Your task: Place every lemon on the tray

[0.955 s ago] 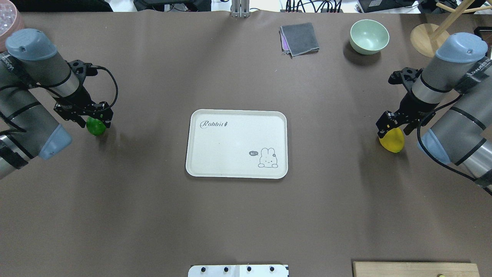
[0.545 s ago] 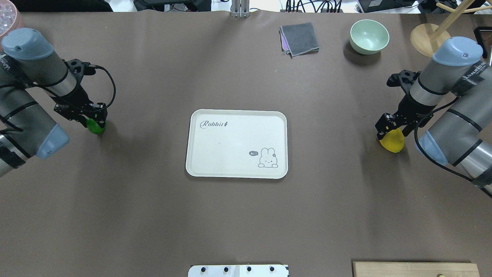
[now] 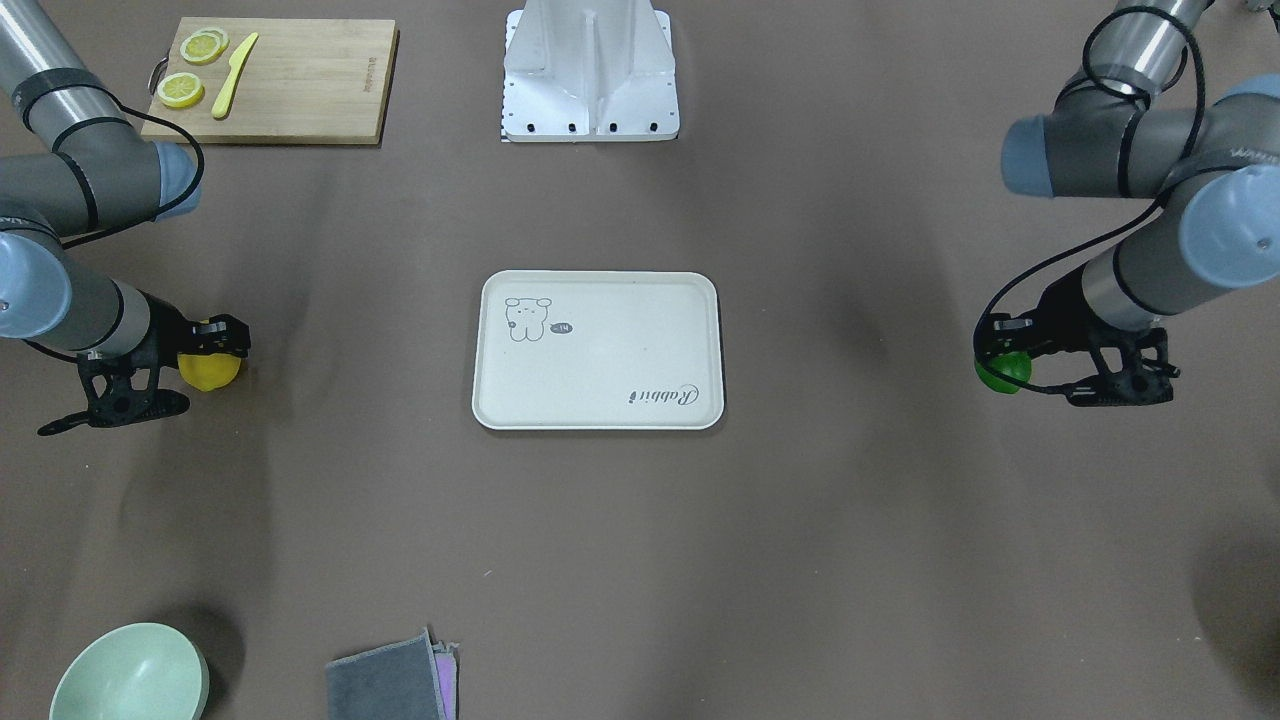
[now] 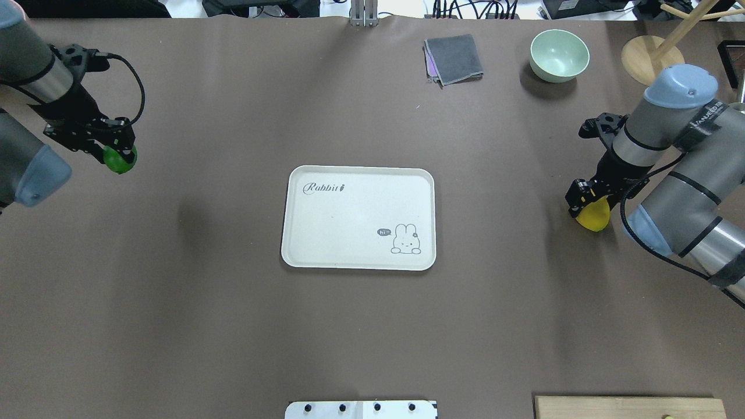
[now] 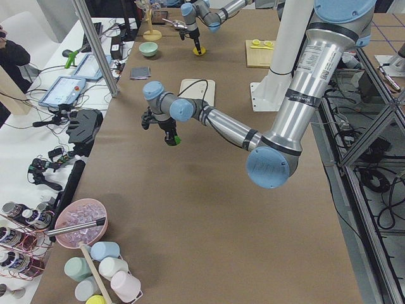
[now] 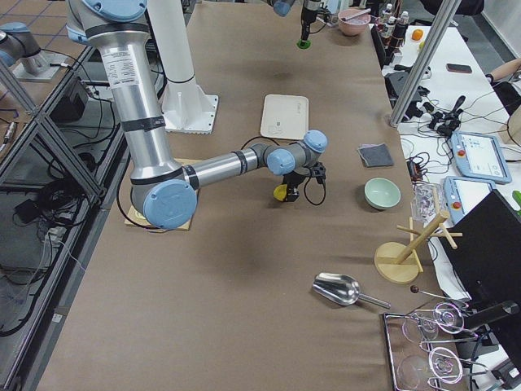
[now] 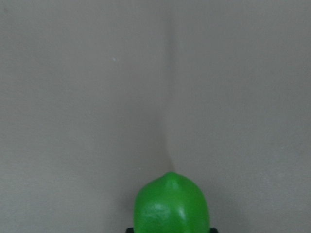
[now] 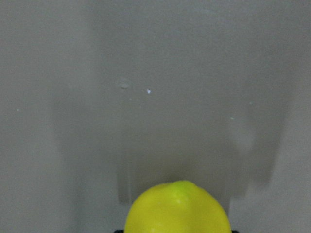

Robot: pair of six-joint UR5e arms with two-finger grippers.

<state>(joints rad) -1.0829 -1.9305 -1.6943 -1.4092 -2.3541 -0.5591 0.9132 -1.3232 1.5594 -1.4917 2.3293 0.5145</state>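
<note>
Brown table [image 4: 372, 337]; left gripper [image 4: 116, 155] clamped on green lemon [image 4: 121, 162], out at the table's left side; right gripper [image 4: 585, 202] closing on yellow lemon [image 4: 595, 218], out at the right side; tray [image 4: 349, 215] mid-table between them, well apart from both lemons; bowl [image 4: 559, 55] and grey cloth [image 4: 454, 58] at far edge; cutting board [image 3: 300, 80] beside robot base.

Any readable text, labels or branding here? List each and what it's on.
"Rabbit": script on the tray.
"hi": in the speech bubble on the tray, beside the drawing.
Lettering on the right arm: too blurred to read.
Print on the cutting board: too small to read.
</note>
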